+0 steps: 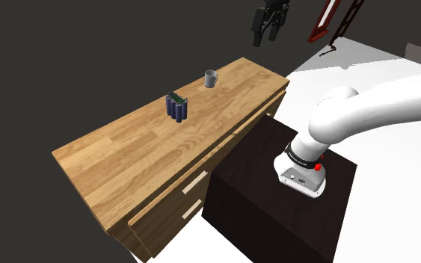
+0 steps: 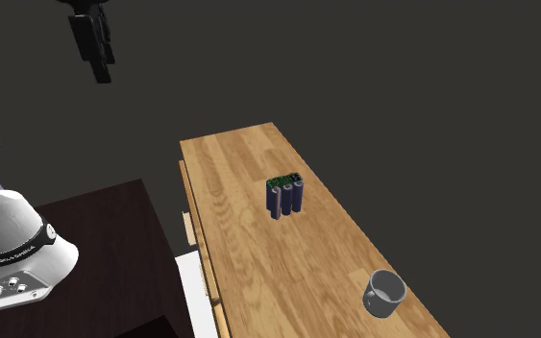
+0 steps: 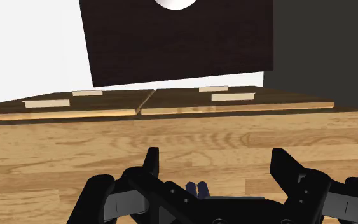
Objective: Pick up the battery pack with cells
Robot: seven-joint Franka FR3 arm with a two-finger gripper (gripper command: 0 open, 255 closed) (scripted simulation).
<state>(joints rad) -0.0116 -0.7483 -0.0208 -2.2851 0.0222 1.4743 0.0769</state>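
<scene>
Pickup not begun: the battery pack (image 1: 176, 107) is standing upright on the wooden cabinet top (image 1: 126, 161), untouched. The gripper (image 1: 268, 22) is hanging well above with fingers spread wide, off to the side of the pack. Descent, grasp and lift are outstanding.

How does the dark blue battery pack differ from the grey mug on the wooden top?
The dark blue battery pack is a cluster of upright cylinders under a green board; the grey mug is one open cup with a handle. The pack stands taller than the mug. Both rest upright on the wooden cabinet top, apart.
</scene>
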